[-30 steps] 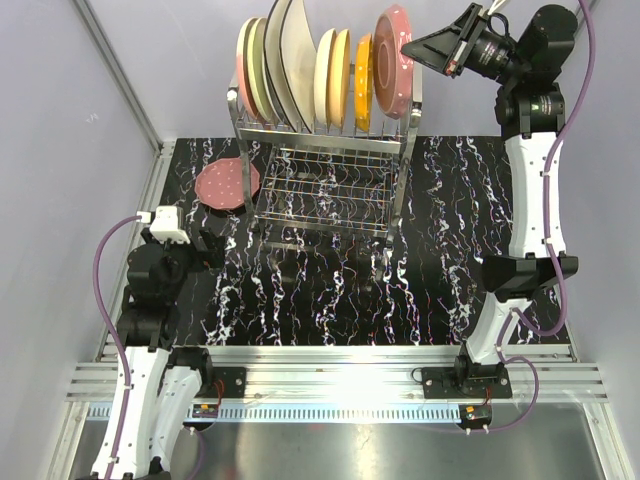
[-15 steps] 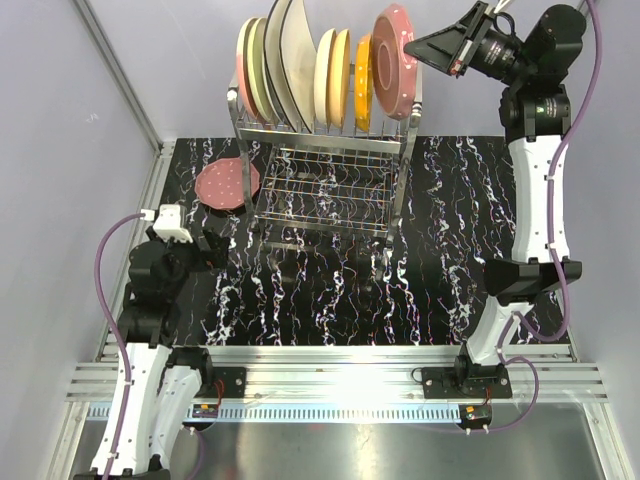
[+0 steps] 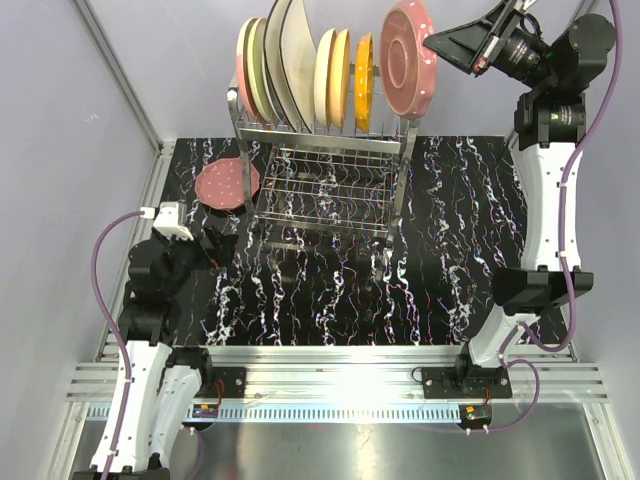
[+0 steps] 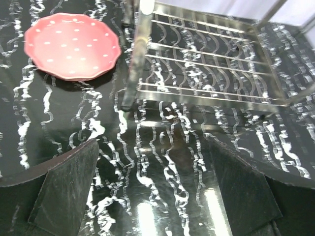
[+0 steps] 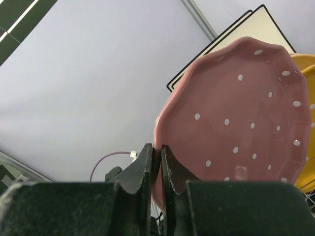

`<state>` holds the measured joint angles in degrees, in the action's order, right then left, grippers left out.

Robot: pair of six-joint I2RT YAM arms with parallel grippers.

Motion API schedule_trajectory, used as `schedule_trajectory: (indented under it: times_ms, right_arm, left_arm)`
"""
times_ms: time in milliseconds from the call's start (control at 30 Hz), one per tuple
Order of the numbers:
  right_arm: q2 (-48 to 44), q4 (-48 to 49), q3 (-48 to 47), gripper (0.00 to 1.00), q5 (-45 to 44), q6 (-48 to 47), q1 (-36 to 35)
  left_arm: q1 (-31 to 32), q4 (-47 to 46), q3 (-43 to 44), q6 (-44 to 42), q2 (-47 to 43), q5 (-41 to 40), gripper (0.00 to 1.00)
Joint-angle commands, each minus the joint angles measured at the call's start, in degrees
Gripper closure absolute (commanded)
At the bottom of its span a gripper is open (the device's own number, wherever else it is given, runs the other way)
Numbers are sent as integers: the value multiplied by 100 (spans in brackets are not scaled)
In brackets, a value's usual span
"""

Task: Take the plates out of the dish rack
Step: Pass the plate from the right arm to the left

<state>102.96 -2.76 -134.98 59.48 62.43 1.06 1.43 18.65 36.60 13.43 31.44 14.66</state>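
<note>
Looking down from the top camera, a tall chrome-wire dish rack (image 3: pixel 330 165) with tubular posts stands at the upper centre of a black, white-veined marbled surface (image 3: pixel 450 220). At the upper right, the right tool (image 3: pixel 432 42) is clamped on the rim of a speckled maroon plate (image 3: pixel 405 55), which stands on edge and tilted at the rack's right end. Whether it has cleared the pegs cannot be told. Several plates stand upright in the top tier: a pink-and-cream plate (image 3: pixel 246 70) at the left, a large cream square plate (image 3: pixel 290 50), a round cream plate (image 3: pixel 326 75) and an orange plate (image 3: pixel 363 78). A second speckled plate (image 3: pixel 226 184) lies flat on the surface left of the rack. That makes one plate unloaded, one in hand and most of the job left. The left tool (image 3: pixel 218 238) hangs at lower left.

From the left wrist, the left tool (image 4: pixel 157 191) has its fingers (image 4: pixel 69 187) spread wide and empty at the bottom corners. The flat plate (image 4: pixel 71 46), glossy with a scalloped rim and pale dots, lies at upper left, beside the rack's bare lower grid (image 4: pixel 206 64).

From the right wrist, the right tool (image 5: pixel 156 157) pinches the maroon plate's (image 5: pixel 236 132) thin edge at bottom centre. Cream square (image 5: pixel 256 24) and orange (image 5: pixel 305 64) plates show behind.
</note>
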Motion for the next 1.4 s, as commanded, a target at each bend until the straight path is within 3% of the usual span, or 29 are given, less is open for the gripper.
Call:
schedule_trajectory:
  times_ms: [0, 333, 733, 1000, 1233, 1367]
  right_arm:
    - [-662, 1322, 94, 100, -86, 576, 87]
    - [-1313, 1665, 954, 100, -33, 805, 105]
    - [-2428, 1885, 2474, 100, 54, 832, 105]
    - [-2965, 2113, 3757, 100, 476, 1008, 96]
    - [-3562, 1894, 4795, 100, 775, 674, 61]
    - [-3774, 1517, 5323, 100, 880, 305, -62]
  left_arm:
    - [15, -415, 110, 388, 29, 397, 1]
    - [24, -529, 391, 1213, 125, 1109, 1]
    - [24, -810, 919, 4304, 503, 1847, 1]
    - [155, -934, 1507, 5591, 767, 2015, 1]
    - [1165, -706, 1894, 5925, 1302, 1181, 1]
    - [2237, -635, 2088, 6136, 1803, 575, 1]
